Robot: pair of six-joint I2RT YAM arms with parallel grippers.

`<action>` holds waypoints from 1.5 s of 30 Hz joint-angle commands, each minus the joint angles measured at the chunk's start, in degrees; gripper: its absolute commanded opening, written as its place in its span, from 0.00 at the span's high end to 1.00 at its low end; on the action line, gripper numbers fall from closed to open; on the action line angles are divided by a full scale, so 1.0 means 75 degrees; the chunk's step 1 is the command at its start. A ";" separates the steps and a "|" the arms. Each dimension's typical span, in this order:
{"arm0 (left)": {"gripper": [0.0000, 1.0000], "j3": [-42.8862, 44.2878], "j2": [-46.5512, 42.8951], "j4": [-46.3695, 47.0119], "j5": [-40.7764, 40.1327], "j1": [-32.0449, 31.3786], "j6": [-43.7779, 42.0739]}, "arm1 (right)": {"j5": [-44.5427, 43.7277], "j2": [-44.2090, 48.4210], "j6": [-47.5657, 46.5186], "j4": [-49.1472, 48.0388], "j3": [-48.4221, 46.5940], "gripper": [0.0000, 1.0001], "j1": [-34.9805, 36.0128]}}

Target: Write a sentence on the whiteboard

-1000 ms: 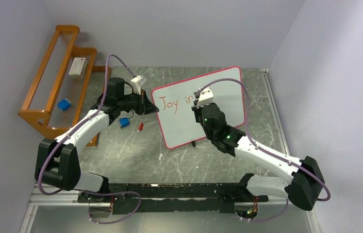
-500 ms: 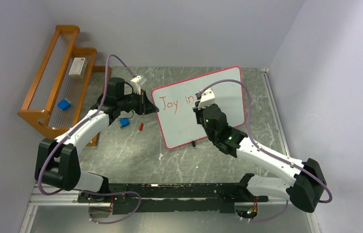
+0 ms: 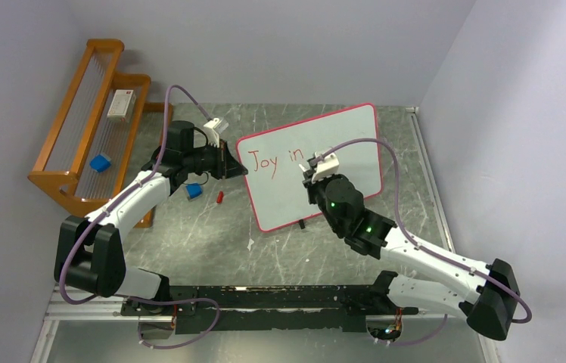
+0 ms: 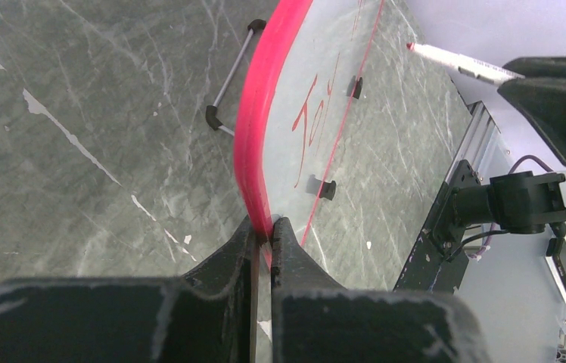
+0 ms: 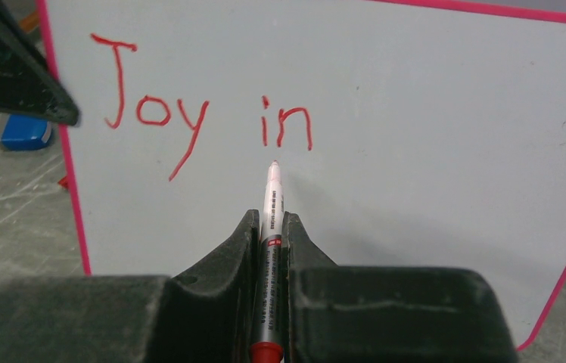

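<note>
The whiteboard [image 3: 340, 144], white with a red-pink border, stands tilted on the table and reads "Joy in" in red. My left gripper [image 3: 231, 162] is shut on its left edge; the left wrist view shows the border [image 4: 253, 151] pinched between the jaws. My right gripper [image 3: 313, 171] is shut on a red marker [image 5: 272, 198], tip pointing at the board just below "in" [image 5: 287, 127]. The tip appears slightly off the surface. The marker also shows in the left wrist view [image 4: 454, 62].
A wooden rack [image 3: 91, 128] stands at the far left with a white box [image 3: 120, 103] and a blue block [image 3: 100, 162]. A blue object [image 3: 194, 191] and a small red cap [image 3: 219, 197] lie on the table left of the board.
My right arm has drawn back toward the near side; the gripper with the marker moved back from the board, uncovering the word "in". The left arm has not moved.
</note>
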State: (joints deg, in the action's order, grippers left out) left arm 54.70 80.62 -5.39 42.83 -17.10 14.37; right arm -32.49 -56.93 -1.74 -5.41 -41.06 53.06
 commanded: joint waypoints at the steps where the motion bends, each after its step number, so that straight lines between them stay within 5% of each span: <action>1: 0.95 -0.0075 0.0185 -0.0219 -0.0692 -0.0028 -0.0315 | -0.0085 0.0339 -0.0170 -0.0261 0.0321 1.00 0.0301; 18: 0.95 -0.0153 0.0191 -0.0120 -0.0756 -0.0040 -0.0255 | -0.0125 0.0229 -0.0528 -0.1460 0.1394 1.00 0.1573; 45: 0.95 -0.0098 0.0203 -0.0189 -0.0700 -0.0052 -0.0272 | -0.1243 -0.1656 -0.1179 -0.2793 0.1081 1.00 0.2312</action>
State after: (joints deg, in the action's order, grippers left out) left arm 54.70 80.62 -5.34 42.68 -17.10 14.79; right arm -40.49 -68.51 -9.74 -22.90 -31.11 69.84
